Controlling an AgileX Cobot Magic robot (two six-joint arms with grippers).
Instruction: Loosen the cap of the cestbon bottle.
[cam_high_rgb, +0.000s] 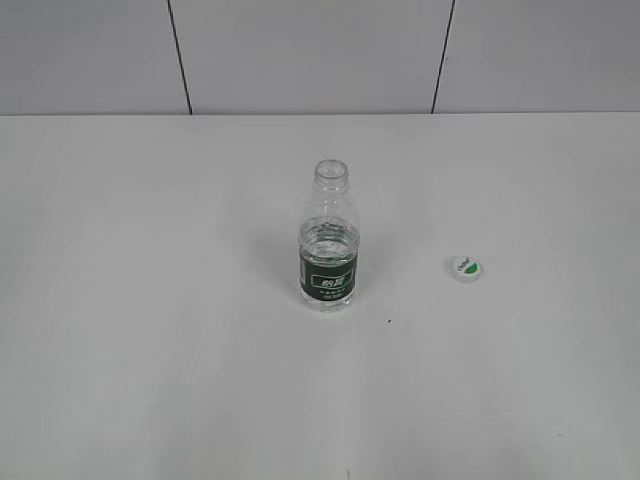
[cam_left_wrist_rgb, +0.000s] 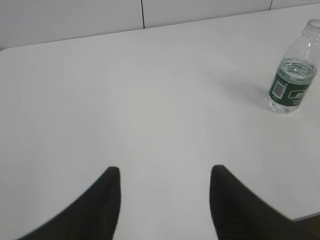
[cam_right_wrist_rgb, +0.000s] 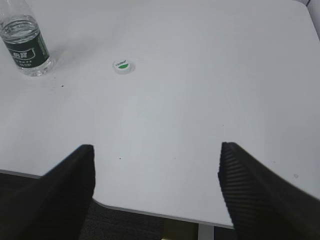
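Observation:
The cestbon bottle (cam_high_rgb: 329, 240) stands upright in the middle of the white table, its mouth open with no cap on it. It also shows in the left wrist view (cam_left_wrist_rgb: 294, 80) at the far right and in the right wrist view (cam_right_wrist_rgb: 25, 41) at the top left. The cap (cam_high_rgb: 465, 267) lies flat on the table to the bottle's right, green patch up; it also shows in the right wrist view (cam_right_wrist_rgb: 123, 66). My left gripper (cam_left_wrist_rgb: 164, 172) is open and empty, far from the bottle. My right gripper (cam_right_wrist_rgb: 156, 150) is open and empty above the table's near edge. Neither gripper shows in the exterior view.
The white table (cam_high_rgb: 150, 350) runs to a pale panelled wall (cam_high_rgb: 300, 50) at the back. Its near edge and a rounded corner (cam_right_wrist_rgb: 100, 202) show in the right wrist view, with dark floor below.

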